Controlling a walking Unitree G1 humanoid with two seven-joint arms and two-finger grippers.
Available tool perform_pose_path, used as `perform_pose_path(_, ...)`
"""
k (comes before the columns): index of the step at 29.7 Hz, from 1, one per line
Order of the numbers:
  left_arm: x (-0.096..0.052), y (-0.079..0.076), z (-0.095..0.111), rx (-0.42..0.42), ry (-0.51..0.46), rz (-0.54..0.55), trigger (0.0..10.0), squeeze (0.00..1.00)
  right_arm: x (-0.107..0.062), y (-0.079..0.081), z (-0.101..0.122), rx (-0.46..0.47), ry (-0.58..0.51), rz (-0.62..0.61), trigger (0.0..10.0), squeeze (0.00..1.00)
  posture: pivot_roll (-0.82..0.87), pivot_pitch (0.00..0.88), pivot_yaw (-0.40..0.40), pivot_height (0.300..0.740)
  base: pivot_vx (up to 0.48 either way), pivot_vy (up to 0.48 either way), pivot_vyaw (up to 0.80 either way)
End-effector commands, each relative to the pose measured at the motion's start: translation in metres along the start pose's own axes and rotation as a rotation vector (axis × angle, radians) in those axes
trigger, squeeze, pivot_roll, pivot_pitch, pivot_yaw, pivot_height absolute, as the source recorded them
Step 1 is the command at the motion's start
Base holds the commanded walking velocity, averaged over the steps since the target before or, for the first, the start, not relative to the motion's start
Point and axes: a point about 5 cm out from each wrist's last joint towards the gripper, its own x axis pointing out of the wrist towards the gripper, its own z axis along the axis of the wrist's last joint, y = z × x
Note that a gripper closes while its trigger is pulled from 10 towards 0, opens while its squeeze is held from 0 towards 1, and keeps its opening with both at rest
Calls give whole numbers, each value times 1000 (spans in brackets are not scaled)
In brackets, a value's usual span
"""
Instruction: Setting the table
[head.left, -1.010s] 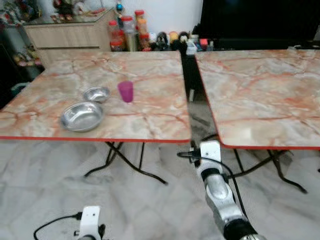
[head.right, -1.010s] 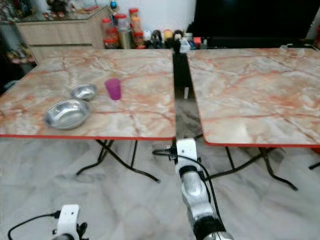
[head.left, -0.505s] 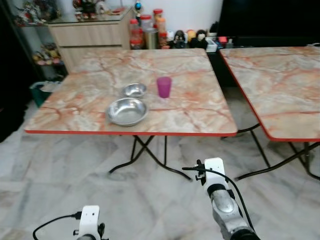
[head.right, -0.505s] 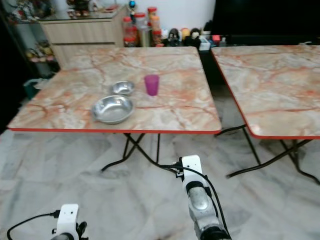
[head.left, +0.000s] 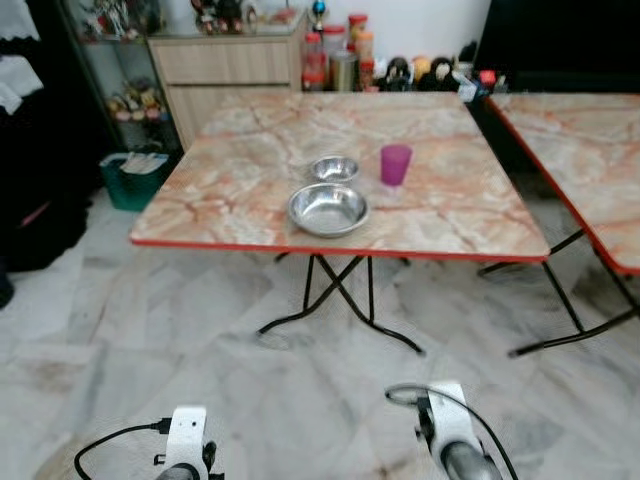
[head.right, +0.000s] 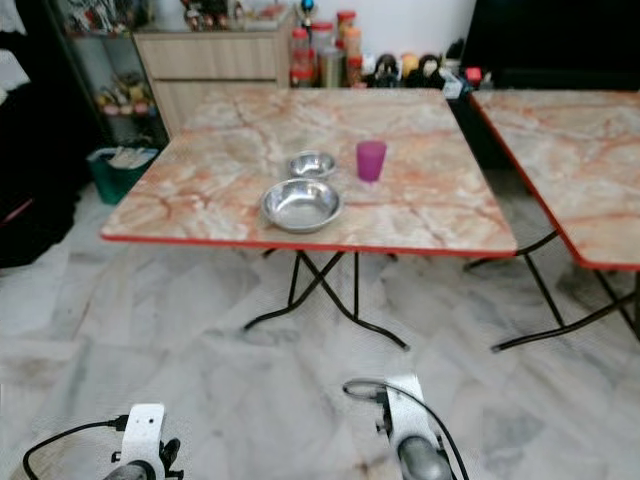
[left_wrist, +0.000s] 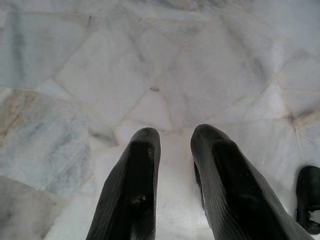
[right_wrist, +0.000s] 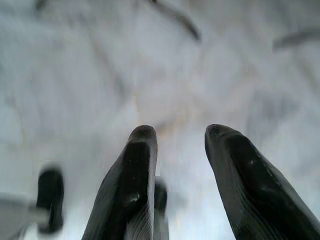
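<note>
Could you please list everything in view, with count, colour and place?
Tables: two, orange-veined marble tops with red edges; near table ahead, second table to its right.
Big bowl: one, steel, near table, towards the front edge.
Small bowl: one, steel, just behind the big bowl.
Cup: one, purple, upright, right of the small bowl.
Jars: several, red and orange lids, by the wall behind the near table.
Cabinet: one, light wood, back left.
Bin: one, teal, on the floor left of the near table.
Floor: grey-white marble.
Left gripper: hangs over the floor, black fingers apart.
Right gripper: hangs over the floor, black fingers apart.
</note>
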Motion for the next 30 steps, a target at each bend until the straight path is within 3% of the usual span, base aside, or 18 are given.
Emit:
perform_pose_path(1,2,-4,5,17,-18,-4,10000,0,1,-2,3,39,2,-3,10000,0,36,0,37,740,0,0,0)
perform_pose_path(10,1,-4,5,9,-14,-17,10000,0,2,4,5,59,2,26,10000,0,22,0,49,740,0,0,0)
perform_pose_path(30,-1,0,0,37,-7,-20,10000,0,0,4,-4,58,31,8,10000,0,23,0,60,740,414,0,0)
